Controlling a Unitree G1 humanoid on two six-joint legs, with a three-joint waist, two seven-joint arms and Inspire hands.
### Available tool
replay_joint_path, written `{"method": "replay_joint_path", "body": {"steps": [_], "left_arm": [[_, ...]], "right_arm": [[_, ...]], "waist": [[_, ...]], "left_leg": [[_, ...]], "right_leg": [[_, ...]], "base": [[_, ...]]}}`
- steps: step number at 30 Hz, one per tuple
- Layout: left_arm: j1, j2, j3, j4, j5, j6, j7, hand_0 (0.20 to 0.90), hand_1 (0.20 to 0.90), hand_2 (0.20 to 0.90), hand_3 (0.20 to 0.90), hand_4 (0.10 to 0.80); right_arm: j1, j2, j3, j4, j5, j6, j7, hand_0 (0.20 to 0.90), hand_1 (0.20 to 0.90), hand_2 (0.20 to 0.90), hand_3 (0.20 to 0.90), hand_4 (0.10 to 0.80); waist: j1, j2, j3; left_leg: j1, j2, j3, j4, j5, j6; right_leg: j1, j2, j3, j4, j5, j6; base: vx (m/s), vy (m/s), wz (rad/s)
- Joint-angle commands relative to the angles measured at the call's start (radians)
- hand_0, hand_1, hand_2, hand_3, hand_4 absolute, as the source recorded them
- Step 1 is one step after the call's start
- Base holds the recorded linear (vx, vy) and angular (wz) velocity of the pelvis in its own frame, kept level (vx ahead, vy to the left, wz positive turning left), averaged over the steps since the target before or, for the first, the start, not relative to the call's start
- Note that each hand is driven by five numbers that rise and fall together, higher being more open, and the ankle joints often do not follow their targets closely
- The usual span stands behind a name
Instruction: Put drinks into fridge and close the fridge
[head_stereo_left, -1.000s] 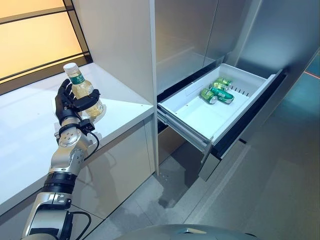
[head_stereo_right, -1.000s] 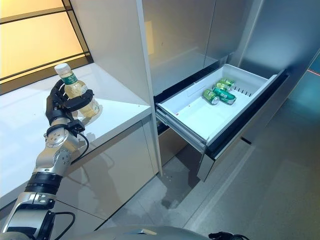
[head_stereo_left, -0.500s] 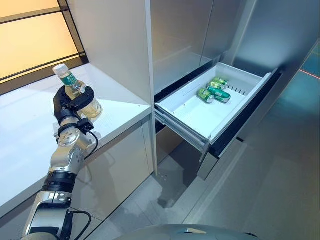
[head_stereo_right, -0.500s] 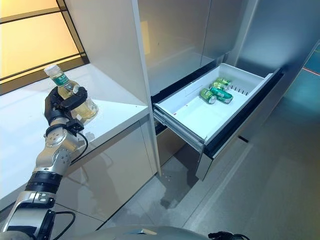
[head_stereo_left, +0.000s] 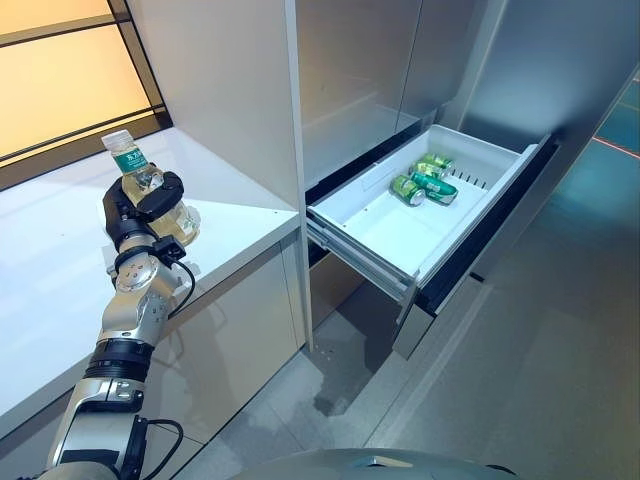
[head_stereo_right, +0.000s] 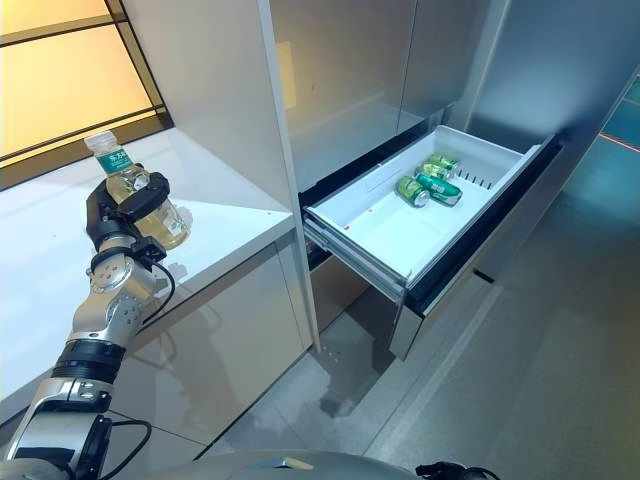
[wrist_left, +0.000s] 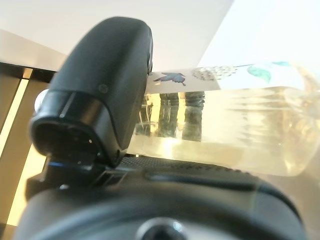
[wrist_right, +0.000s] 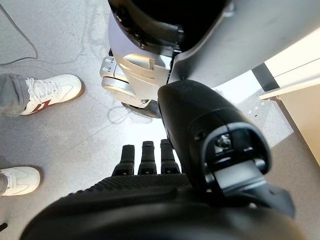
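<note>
On the white desk (head_stereo_left: 60, 250) to your robot's left, the left hand (head_stereo_left: 140, 205) has its fingers and thumb curled round a clear bottle (head_stereo_right: 135, 198) of pale yellow drink, which leans a little with its cap pointing up and away. You can confirm the grasp in the left wrist view, where the thumb (wrist_left: 107, 90) lies across the bottle's body. Whether the base touches the desk or sits just clear of it, you cannot tell.

Over to the right, the fridge drawer (head_stereo_left: 395, 235) stands pulled well out, and three green cans (head_stereo_left: 420, 183) already lie together at its far end (so part of the loading looks done). Most of the drawer floor in front of them is bare.

Your right hand (wrist_right: 145, 157) hangs low toward the floor with fingers straight and nothing in it; a person's white shoes (wrist_right: 47, 90) show nearby.

What you have left, judging from this: carry the bottle across from the desk to the drawer, set it down in the bare part beside the cans, let go, and then push the drawer shut. The task is roughly midway, with the closing step not yet begun.
</note>
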Motion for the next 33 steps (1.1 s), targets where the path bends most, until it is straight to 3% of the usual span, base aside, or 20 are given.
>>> {"method": "replay_joint_path", "body": {"steps": [1,11,18,19,21,23,28,33], "left_arm": [[-0.267,0.081,0.034,-0.015,0.047,-0.188,-0.023,0.3,0.3,0.3,0.2,0.1],[-0.245,0.07,-0.004,-0.183,0.052,-0.203,-0.06,0.3,0.3,0.3,0.2,0.1],[-0.207,0.02,-0.077,-0.336,0.075,-0.21,-0.09,0.3,0.3,0.3,0.2,0.1],[-0.205,0.016,-0.086,-0.344,0.075,-0.22,-0.098,0.3,0.3,0.3,0.2,0.1],[-0.189,0.01,-0.092,-0.333,0.073,-0.265,-0.128,0.3,0.3,0.3,0.2,0.1],[-0.196,0.008,-0.105,-0.347,0.064,-0.272,-0.135,0.3,0.3,0.3,0.2,0.1],[-0.216,0.011,-0.141,-0.387,0.054,-0.262,-0.113,0.3,0.3,0.3,0.2,0.1],[-0.191,0.001,-0.159,-0.425,0.05,-0.286,-0.14,0.3,0.3,0.3,0.2,0.1]], "right_arm": [[-0.008,0.001,0.048,-0.01,-0.045,-0.041,0.032,0.9,0.9,0.9,0.9,0.8],[-0.05,-0.033,0.154,-0.153,-0.185,-0.131,0.035,0.9,0.9,0.9,0.9,0.8],[-0.128,-0.063,0.263,-0.452,-0.207,-0.141,0.064,0.9,0.9,0.9,0.9,0.8],[-0.139,-0.066,0.278,-0.487,-0.211,-0.155,0.074,0.9,0.9,0.9,0.9,0.8],[-0.136,-0.06,0.289,-0.463,-0.249,-0.297,0.072,0.9,0.9,0.9,0.9,0.8],[-0.147,-0.045,0.318,-0.502,-0.267,-0.328,0.068,0.9,0.9,0.9,0.9,0.8],[-0.193,-0.043,0.406,-0.673,-0.236,-0.263,0.076,0.9,0.9,0.9,0.9,0.8],[-0.225,-0.055,0.424,-0.832,-0.152,-0.262,0.136,0.9,0.9,0.9,0.9,0.8]], "waist": [[0.002,0.026,-0.038],[0.027,0.022,-0.032],[0.056,0.015,-0.029],[0.06,0.014,-0.028],[0.064,0.02,-0.029],[0.07,0.024,-0.028],[0.083,0.026,-0.026],[0.092,0.023,-0.015]], "left_leg": [[0.029,-0.011,-0.017,0.01,-0.144,-0.006],[0.02,-0.015,-0.037,0.009,-0.139,-0.007],[0.01,-0.021,-0.063,0.007,-0.131,-0.007],[0.009,-0.022,-0.066,0.007,-0.131,-0.007],[0.002,-0.022,-0.069,0.007,-0.127,-0.006],[0.001,-0.026,-0.071,0.007,-0.128,-0.003],[-0.003,-0.029,-0.072,0.007,-0.127,-0.003],[-0.001,-0.031,-0.076,0.007,-0.122,-0.004]], "right_leg": [[-0.039,-0.022,0.008,0.03,-0.014,0.095],[-0.039,-0.027,-0.008,0.027,-0.011,0.095],[-0.039,-0.034,-0.025,0.022,-0.007,0.095],[-0.039,-0.035,-0.027,0.022,-0.006,0.096],[-0.044,-0.034,-0.027,0.026,-0.004,0.098],[-0.042,-0.038,-0.031,0.021,-0.005,0.1],[-0.04,-0.043,-0.042,0.019,-0.005,0.102],[-0.035,-0.048,-0.05,0.018,0.0,0.103]], "base": [[0.0,0.0,0.0],[-0.018,-0.002,0.01],[-0.037,0.008,0.05],[-0.035,0.021,0.1],[-0.04,0.028,0.09],[-0.039,0.053,0.04],[-0.043,0.036,0.09],[-0.034,0.018,0.03]]}}
